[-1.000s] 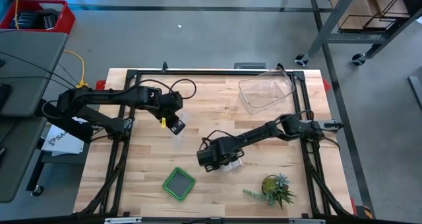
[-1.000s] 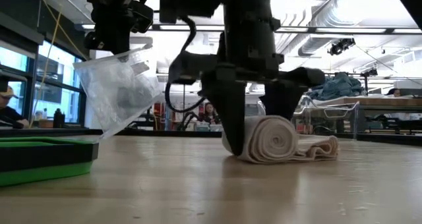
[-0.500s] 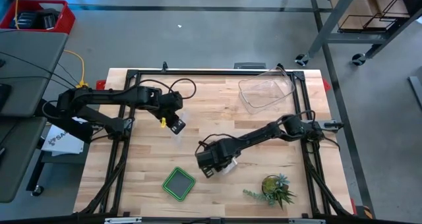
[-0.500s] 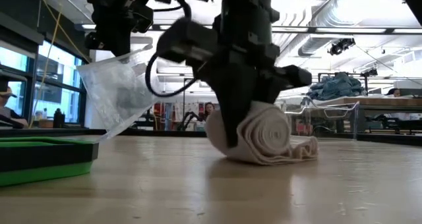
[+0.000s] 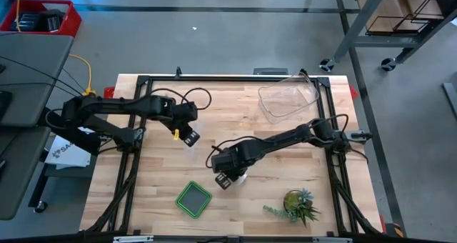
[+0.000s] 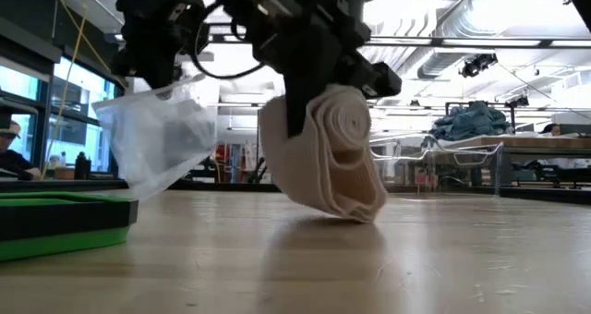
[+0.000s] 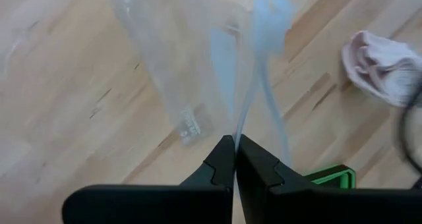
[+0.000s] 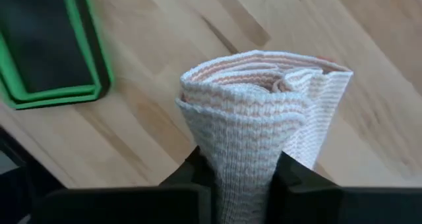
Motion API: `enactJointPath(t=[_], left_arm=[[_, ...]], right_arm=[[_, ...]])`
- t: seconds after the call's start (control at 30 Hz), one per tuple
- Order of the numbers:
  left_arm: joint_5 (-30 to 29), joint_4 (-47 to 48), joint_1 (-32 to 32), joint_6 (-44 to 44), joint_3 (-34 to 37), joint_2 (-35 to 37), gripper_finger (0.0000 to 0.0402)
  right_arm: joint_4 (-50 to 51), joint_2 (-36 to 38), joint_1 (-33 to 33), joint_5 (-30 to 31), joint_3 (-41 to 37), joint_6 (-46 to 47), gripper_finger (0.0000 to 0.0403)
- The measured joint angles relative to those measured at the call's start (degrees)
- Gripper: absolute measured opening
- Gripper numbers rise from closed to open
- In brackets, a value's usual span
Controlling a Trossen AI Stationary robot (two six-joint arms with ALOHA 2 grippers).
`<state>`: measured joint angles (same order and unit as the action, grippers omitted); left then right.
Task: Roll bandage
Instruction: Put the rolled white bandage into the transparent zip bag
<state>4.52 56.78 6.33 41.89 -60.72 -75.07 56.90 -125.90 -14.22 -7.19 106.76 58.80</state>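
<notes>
**A:** So, right gripper is clamped on the bandage, roll squeezed between its 2 fingers and tipped up, lowest edge looks like it's just grazing the table.

**B:** It looks soft and light, so it'll squash. I'd grip across the wound layers, never the loose end, or it unwinds.

**A:** Left gripper is pinched together on the bag, which hangs just ahead of its tips.

**B:** From above, the arm hides nearly the whole roll. Can't tell if a tail trails behind the fingers, or how tight the core is.
</notes>
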Motion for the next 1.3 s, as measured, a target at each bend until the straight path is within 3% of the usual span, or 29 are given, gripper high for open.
enactJointPath(t=[0.13, 0.43, 0.9, 1.17, 1.3], left_arm=[[-0.33, -2.31, -0.02, 2.98, 2.60, 0.39, 0.0000], [1.84, -20.30, -1.32, 14.93, 9.43, 2.20, 0.0000], [3.68, -52.42, -2.23, 30.16, 10.09, -3.92, 0.0000], [8.76, -64.75, -3.86, 37.18, 10.16, -8.82, 0.0000], [10.58, -65.31, -4.19, 37.57, 10.13, -8.47, 0.0000]], right_arm=[[0.71, 1.35, 0.00, 0.23, 0.00, -2.43, 0.0045], [3.84, 8.52, 0.99, 3.99, -0.02, -3.80, 0.0045], [-3.48, 23.97, 2.98, 11.66, -0.02, -3.20, 0.0045], [-8.25, 26.73, 2.96, 16.49, -0.02, -2.29, 0.0045], [-9.20, 26.53, 2.30, 16.05, 0.00, -2.69, 0.0045]])
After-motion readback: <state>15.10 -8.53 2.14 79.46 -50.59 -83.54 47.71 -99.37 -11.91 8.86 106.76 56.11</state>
